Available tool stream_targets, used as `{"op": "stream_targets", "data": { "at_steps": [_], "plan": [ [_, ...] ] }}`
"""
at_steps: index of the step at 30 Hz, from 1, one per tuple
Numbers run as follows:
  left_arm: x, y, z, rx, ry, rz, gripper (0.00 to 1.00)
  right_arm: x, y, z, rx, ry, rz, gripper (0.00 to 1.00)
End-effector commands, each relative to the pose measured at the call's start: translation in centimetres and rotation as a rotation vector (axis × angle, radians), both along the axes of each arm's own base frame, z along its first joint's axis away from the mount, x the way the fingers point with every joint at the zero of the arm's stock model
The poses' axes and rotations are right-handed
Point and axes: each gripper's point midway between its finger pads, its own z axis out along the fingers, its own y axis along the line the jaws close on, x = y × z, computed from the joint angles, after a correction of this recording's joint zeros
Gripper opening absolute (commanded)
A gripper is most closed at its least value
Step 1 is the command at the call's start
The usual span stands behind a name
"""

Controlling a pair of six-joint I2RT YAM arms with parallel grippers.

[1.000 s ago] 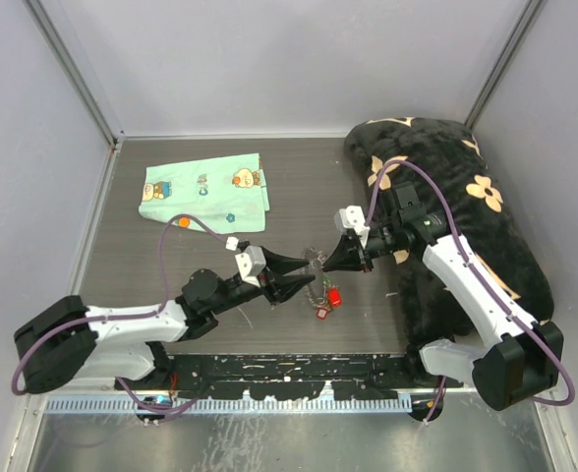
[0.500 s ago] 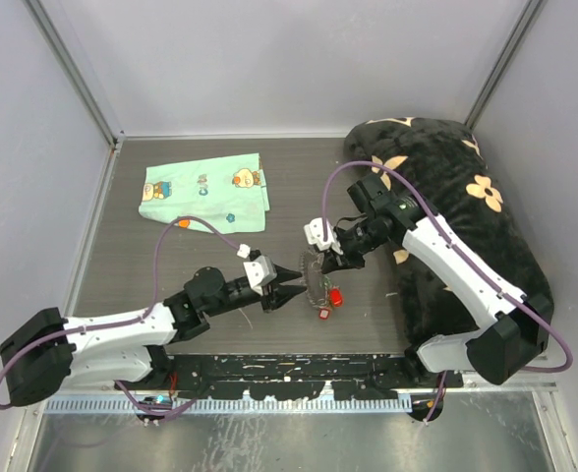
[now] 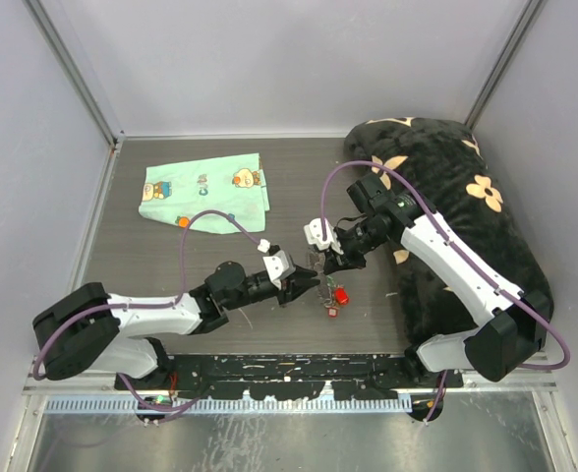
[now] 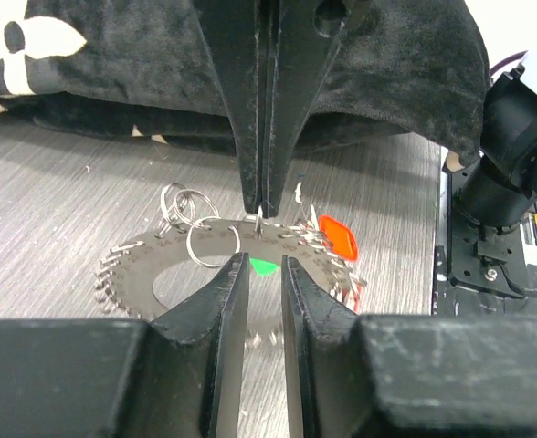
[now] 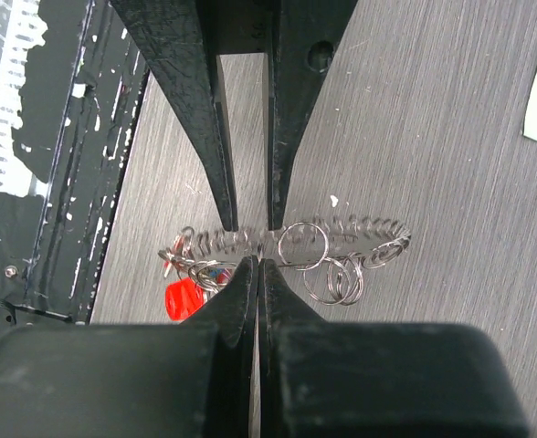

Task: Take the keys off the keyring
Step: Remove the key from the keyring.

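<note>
The keyring (image 4: 150, 263) is a flat silver loop with a gear-like fringe, held up off the grey table between both grippers; it also shows in the top view (image 3: 319, 276) and the right wrist view (image 5: 360, 230). Keys hang on it: a red-headed one (image 4: 338, 237) (image 5: 184, 299) (image 3: 340, 294), a green-headed one (image 4: 264, 266), and small split rings (image 5: 304, 246). My right gripper (image 5: 257, 262) (image 3: 320, 264) is shut on the ring's rim. My left gripper (image 4: 266, 269) (image 3: 307, 281) is open by a narrow gap, its tips at the opposite rim.
A mint-green cartoon-print cloth (image 3: 205, 192) lies at the back left. A black cushion with cream flowers (image 3: 466, 197) fills the right side, close behind the ring (image 4: 113, 73). The right arm's base (image 4: 510, 155) stands to the right.
The right gripper stayed shut on the ring's rim. The left gripper moved right up to the ring, facing the right gripper.
</note>
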Motion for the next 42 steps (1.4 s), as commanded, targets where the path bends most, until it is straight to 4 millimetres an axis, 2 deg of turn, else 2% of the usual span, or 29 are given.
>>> {"op": "stream_targets", "data": {
  "at_steps": [1,16,19,27,30,34,38,42],
  "plan": [
    [0.9,-0.8,4.8,-0.147,-0.062,0.03,0.21,-0.6,0.7,1.4,0.062,-0.011,0.033,0.01],
    [1.1,-1.4,4.7,-0.159,-0.05,0.022,0.16,-1.0,0.7,1.4,0.072,-0.005,0.044,0.01],
    [1.1,-1.5,4.9,-0.162,-0.052,0.016,0.1,-1.0,0.7,1.3,0.072,-0.002,0.046,0.01],
    [0.9,-1.6,4.6,-0.156,-0.049,0.005,0.07,-1.1,0.8,1.4,0.078,0.003,0.049,0.01],
    [0.6,-1.6,4.5,-0.146,-0.052,-0.01,0.0,-1.1,0.9,1.3,0.079,0.008,0.05,0.01],
    [0.4,-1.7,4.2,-0.137,-0.041,-0.022,0.0,-1.2,0.9,1.2,0.08,0.02,0.05,0.01],
    [0.5,-0.8,4.4,-0.166,-0.03,0.011,0.0,-1.1,0.9,1.4,0.109,0.047,0.039,0.13],
    [0.6,0.0,4.7,-0.187,-0.035,0.042,0.0,-1.1,0.7,1.4,0.145,0.099,0.026,0.21]
  ]
}}
